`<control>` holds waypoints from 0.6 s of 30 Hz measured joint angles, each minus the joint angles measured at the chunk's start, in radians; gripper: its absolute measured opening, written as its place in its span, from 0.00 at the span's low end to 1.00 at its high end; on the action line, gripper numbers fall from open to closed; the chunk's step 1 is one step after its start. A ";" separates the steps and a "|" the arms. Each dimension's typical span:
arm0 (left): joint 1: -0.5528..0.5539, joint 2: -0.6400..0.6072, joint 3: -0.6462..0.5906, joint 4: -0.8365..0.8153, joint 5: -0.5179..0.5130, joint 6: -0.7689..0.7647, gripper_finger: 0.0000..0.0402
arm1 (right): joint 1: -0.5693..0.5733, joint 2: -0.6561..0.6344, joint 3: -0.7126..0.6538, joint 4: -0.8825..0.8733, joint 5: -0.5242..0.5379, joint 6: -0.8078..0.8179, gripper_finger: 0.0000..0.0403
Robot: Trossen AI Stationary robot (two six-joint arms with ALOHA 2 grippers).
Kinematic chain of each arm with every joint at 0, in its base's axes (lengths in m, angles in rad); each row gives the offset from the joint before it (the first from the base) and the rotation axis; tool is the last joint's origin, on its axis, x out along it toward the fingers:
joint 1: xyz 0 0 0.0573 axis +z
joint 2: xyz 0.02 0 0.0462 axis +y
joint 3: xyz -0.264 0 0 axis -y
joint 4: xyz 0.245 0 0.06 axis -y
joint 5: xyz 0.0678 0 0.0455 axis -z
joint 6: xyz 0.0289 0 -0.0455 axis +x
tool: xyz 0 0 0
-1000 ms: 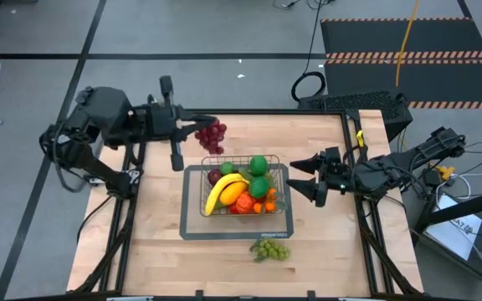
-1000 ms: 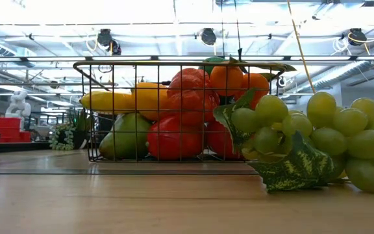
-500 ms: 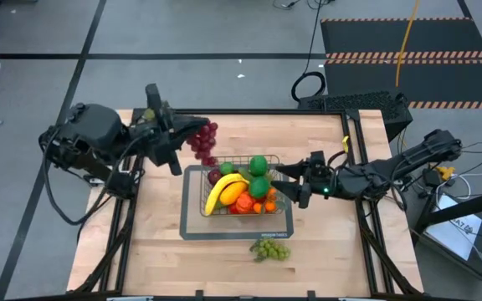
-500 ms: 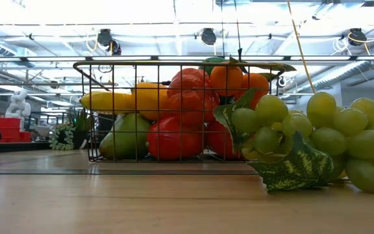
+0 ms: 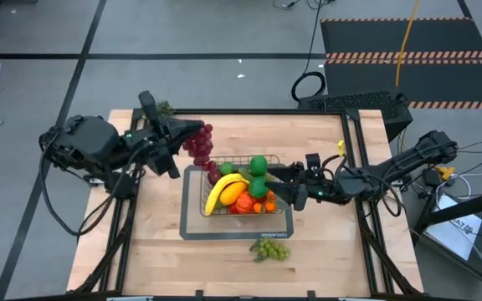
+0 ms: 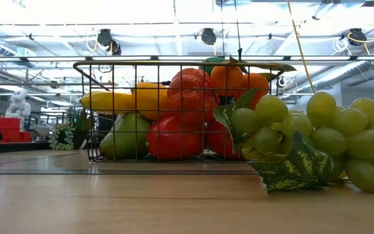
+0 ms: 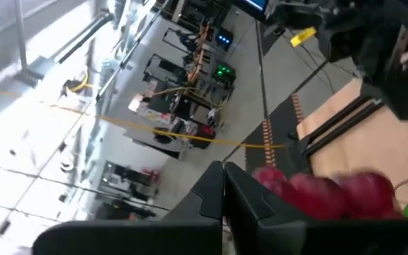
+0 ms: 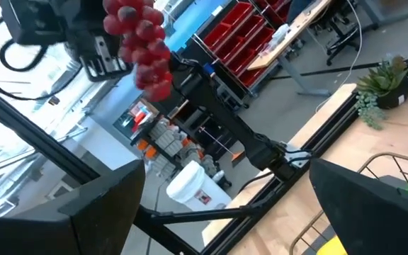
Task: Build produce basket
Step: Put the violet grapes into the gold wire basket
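left gripper (image 5: 192, 127) pinching red grapes (image 5: 201, 145), hanging upper left of the basket (image 5: 192, 227); right gripper (image 5: 281, 186) spread wide, hovering at basket's right edge; green grapes (image 5: 269, 248) lying lower centre

The left gripper (image 5: 192, 132) holds a bunch of red grapes (image 5: 201, 146) above the basket's (image 5: 192, 224) far left corner. The right gripper (image 5: 279, 186), its fingers apart, is at the basket's right side. Green grapes (image 5: 269, 249) lie on the table (image 5: 157, 259) near the front.
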 joint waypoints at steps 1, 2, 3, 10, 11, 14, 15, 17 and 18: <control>0.000 0.000 0.000 0.000 0.000 -0.023 0.01 | -0.002 0.001 0.000 -0.002 0.000 0.000 0.97; 0.000 0.002 0.000 0.000 -0.001 -0.045 0.01 | -0.005 0.001 0.000 -0.003 0.000 0.000 0.97; 0.000 0.007 0.000 0.003 -0.003 -0.064 0.01 | -0.007 0.000 0.000 -0.003 0.000 0.000 0.97; -0.012 0.015 0.000 0.004 -0.006 -0.194 0.01 | -0.009 0.000 0.000 -0.001 0.026 -0.073 0.97; -0.012 0.014 0.000 0.004 -0.004 -0.243 0.01 | -0.009 0.000 0.000 -0.001 0.026 -0.078 0.97; -0.006 0.014 0.000 0.007 0.041 -0.403 0.00 | -0.009 0.000 0.000 -0.002 0.026 -0.106 0.97; -0.006 0.015 0.000 0.011 0.054 -0.452 0.01 | -0.009 0.000 0.000 -0.002 0.026 -0.119 0.97; -0.012 0.015 0.000 0.019 0.063 -0.538 0.01 | -0.009 0.000 0.000 -0.002 0.026 -0.149 0.97; -0.017 0.015 0.000 0.026 0.071 -0.573 0.00 | -0.009 0.000 0.000 -0.002 0.026 -0.162 0.97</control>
